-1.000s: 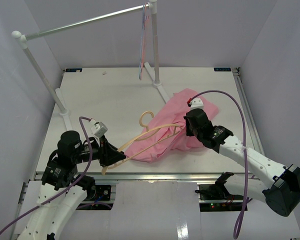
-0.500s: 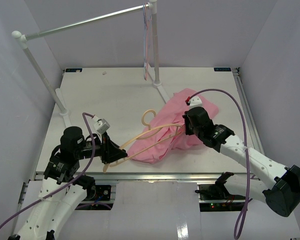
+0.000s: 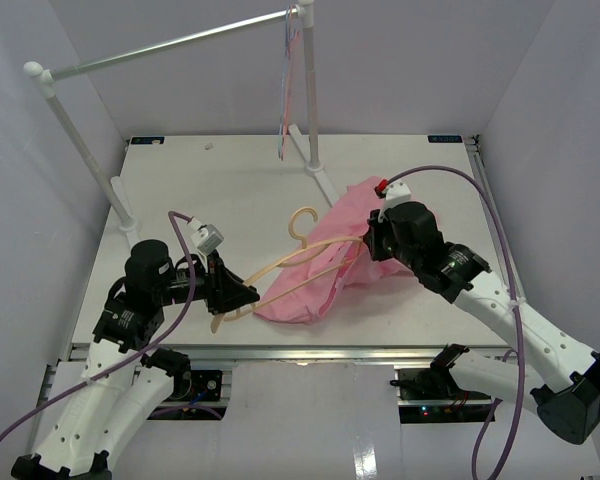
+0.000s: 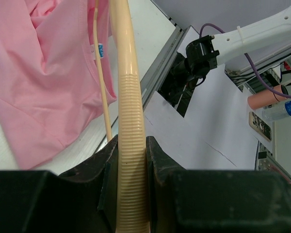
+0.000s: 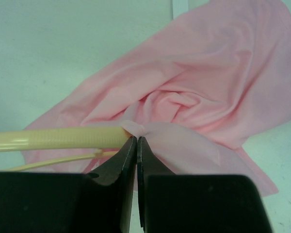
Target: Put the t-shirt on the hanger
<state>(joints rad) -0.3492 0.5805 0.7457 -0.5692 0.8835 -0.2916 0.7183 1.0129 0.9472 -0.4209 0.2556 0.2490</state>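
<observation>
The pink t-shirt (image 3: pixel 330 262) lies bunched on the table's right half. The tan hanger (image 3: pixel 298 262) runs from my left gripper into the shirt, its hook (image 3: pixel 300 222) up beside the cloth. My left gripper (image 3: pixel 232 297) is shut on the hanger's ribbed arm (image 4: pixel 131 160) near its left end. My right gripper (image 3: pixel 370 245) is shut, pinching a fold of the t-shirt (image 5: pixel 203 102) right at the tip of the hanger's other arm (image 5: pixel 58 138). The hanger's thin lower bar (image 4: pixel 103 87) runs across the cloth and into it.
A white clothes rail (image 3: pixel 170 45) stands at the back with thin pink and blue hangers (image 3: pixel 285 90) dangling from its right end. Its feet (image 3: pixel 325 180) rest on the table. Grey walls close in on both sides.
My left gripper has moved right and up with the hanger, whose hook rose. My right gripper has lifted slightly with the shirt fold.
</observation>
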